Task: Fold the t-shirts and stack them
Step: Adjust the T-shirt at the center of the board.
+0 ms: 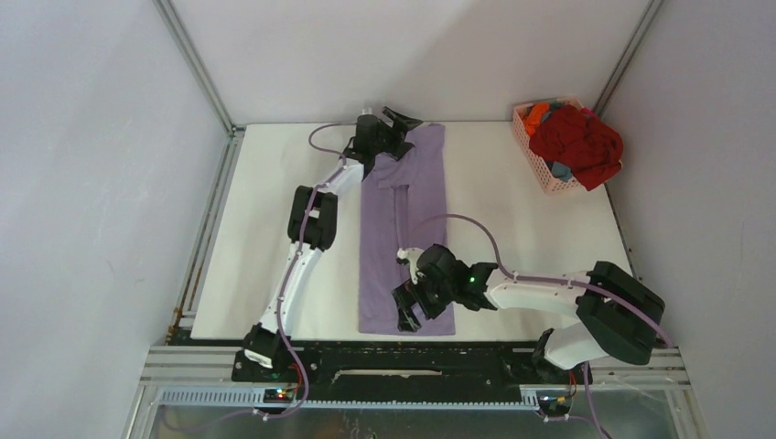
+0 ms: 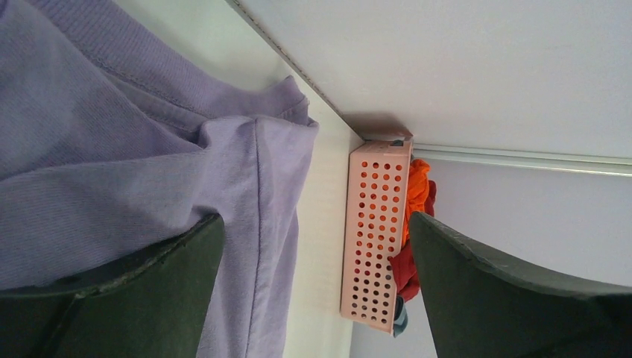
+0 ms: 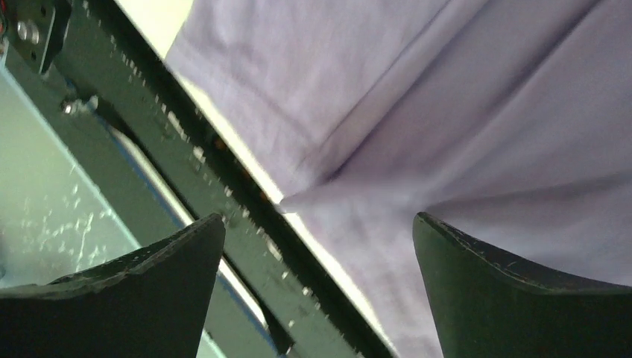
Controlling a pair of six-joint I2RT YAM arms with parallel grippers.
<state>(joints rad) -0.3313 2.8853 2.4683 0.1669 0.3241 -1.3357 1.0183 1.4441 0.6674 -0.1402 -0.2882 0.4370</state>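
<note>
A lavender t-shirt (image 1: 403, 229) lies folded into a long narrow strip down the middle of the white table (image 1: 512, 201). My left gripper (image 1: 399, 119) is open at the strip's far end; in the left wrist view (image 2: 317, 246) the folded purple cloth (image 2: 149, 142) lies under its left finger. My right gripper (image 1: 407, 315) is open above the strip's near end; in the right wrist view (image 3: 317, 246) the cloth's near hem (image 3: 387, 134) and the table edge lie between the fingers. Dark red (image 1: 578, 142), orange (image 1: 535, 114) and grey-blue shirts sit heaped in the basket.
A pink lattice basket (image 1: 540, 165) stands at the table's far right corner, also in the left wrist view (image 2: 373, 231). The black mounting rail (image 1: 412, 361) runs along the near edge. White walls close the back and sides.
</note>
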